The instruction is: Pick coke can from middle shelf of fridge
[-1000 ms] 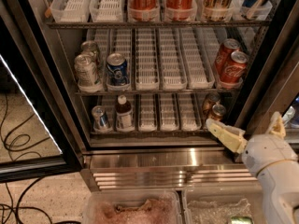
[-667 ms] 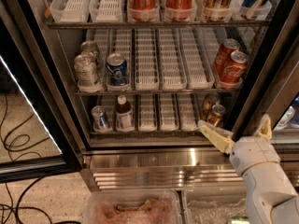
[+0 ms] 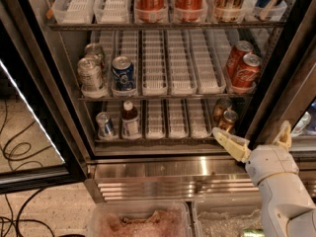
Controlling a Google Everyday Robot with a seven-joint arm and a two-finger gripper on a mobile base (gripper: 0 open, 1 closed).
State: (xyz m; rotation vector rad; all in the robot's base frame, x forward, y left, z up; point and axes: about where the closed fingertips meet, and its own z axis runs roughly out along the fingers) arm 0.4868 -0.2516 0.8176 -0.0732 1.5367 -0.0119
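coke can [image 3: 245, 72]: upright on the middle shelf [image 3: 163, 96], above the gripper and well apart from it, a second red can [image 3: 236, 54] just behind | gripper [image 3: 252, 135]: fingers spread wide, holding nothing, low before the fridge [image 3: 163, 169] base | blue can [image 3: 123, 73]: up and far left of the gripper

The middle shelf [image 3: 163, 97] holds two coke cans [image 3: 246, 72] [image 3: 238, 53] at 2 o'clock, one blue can [image 3: 123, 73] and two silver cans [image 3: 91, 76] [image 3: 95, 51] at 10 o'clock, the lower shelf [image 3: 163, 138] one bottle [image 3: 130, 120] and three cans [image 3: 104, 125], with one gripper [image 3: 256, 139], fingers spread, at 4 o'clock.
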